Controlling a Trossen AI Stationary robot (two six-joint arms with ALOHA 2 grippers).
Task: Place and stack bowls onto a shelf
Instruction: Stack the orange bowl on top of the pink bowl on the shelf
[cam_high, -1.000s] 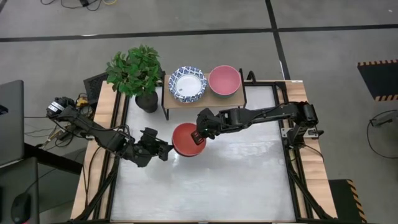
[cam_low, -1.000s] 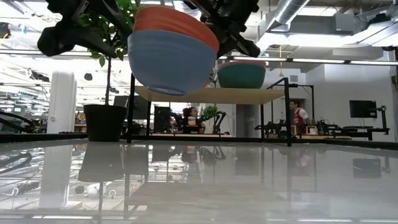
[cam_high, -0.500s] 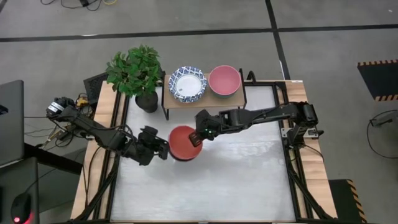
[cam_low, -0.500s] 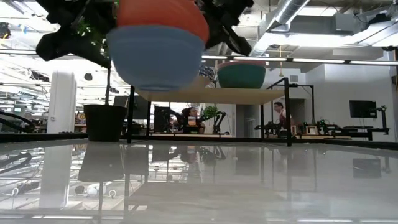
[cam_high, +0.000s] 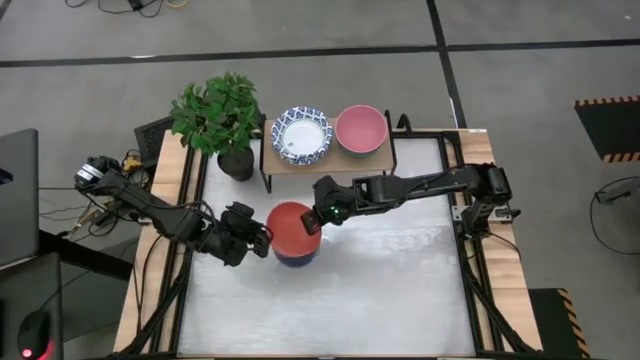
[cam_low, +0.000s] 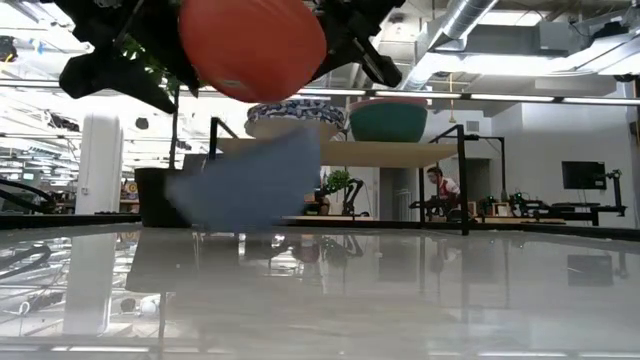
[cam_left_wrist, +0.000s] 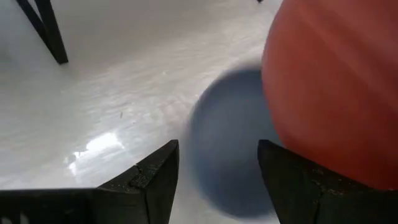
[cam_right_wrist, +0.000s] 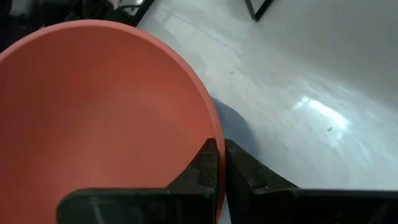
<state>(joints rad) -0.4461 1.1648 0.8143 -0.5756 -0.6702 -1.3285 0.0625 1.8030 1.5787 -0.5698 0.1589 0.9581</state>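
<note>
The bowl held up between the arms is plain red (cam_high: 293, 228), while a blurred grey-blue bowl (cam_low: 248, 183) shows beneath it, above the glossy white tabletop (cam_high: 400, 290). On the light-wood shelf (cam_high: 325, 163) with thin black legs sit a white bowl with a blue patterned rim (cam_high: 302, 135) and a bowl that is pink inside (cam_high: 360, 129) and teal-green outside. Beside the shelf a leafy green plant (cam_high: 216, 112) stands in a black pot (cam_high: 237, 164), and both arms with their tools are dark, the right tool (cam_right_wrist: 221, 163) black against the red rim.
</note>
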